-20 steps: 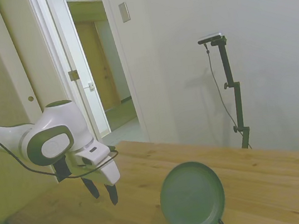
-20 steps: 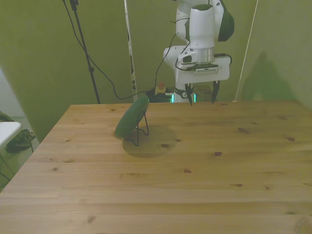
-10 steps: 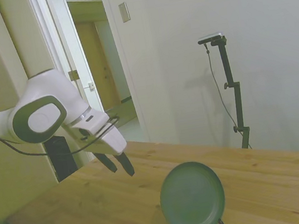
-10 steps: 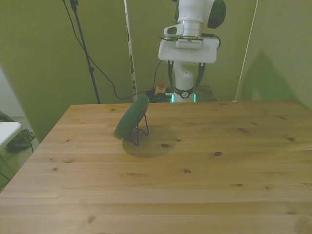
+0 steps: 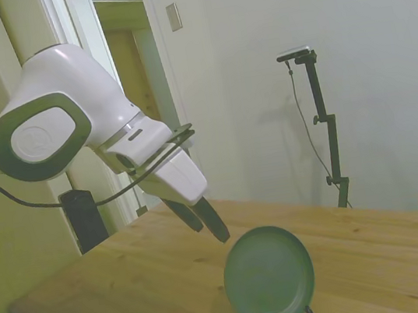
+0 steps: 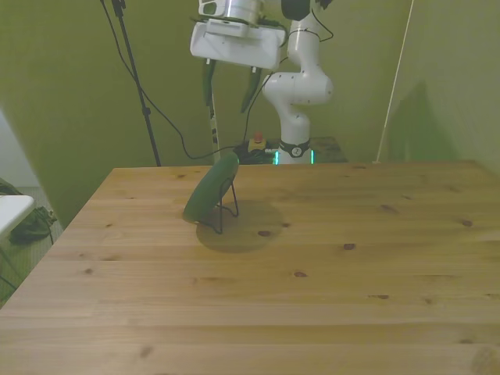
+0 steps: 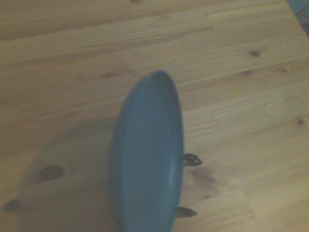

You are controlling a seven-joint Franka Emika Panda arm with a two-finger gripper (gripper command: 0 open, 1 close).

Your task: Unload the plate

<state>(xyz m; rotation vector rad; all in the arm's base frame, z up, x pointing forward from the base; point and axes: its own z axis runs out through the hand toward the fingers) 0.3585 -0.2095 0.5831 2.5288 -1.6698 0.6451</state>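
I see the wooden counter (image 6: 312, 258) carrying one load: the plate (image 6: 211, 190), which stands nearly on edge, leaning back in a thin black wire stand (image 6: 228, 209) toward the front view's left of centre. In the side view its green face (image 5: 269, 277) is fully exposed and its rim points upward. The tool (image 6: 227, 83) hangs well above the plate, clear of it, with both fingers apart and nothing between them. The deciding relation: the plate lies below the tool, and in the wrist view the plate (image 7: 147, 154) appears as a narrow ellipse, so its top rim runs as one line. My judgement is that the fingers must straddle that rim line, one either side.
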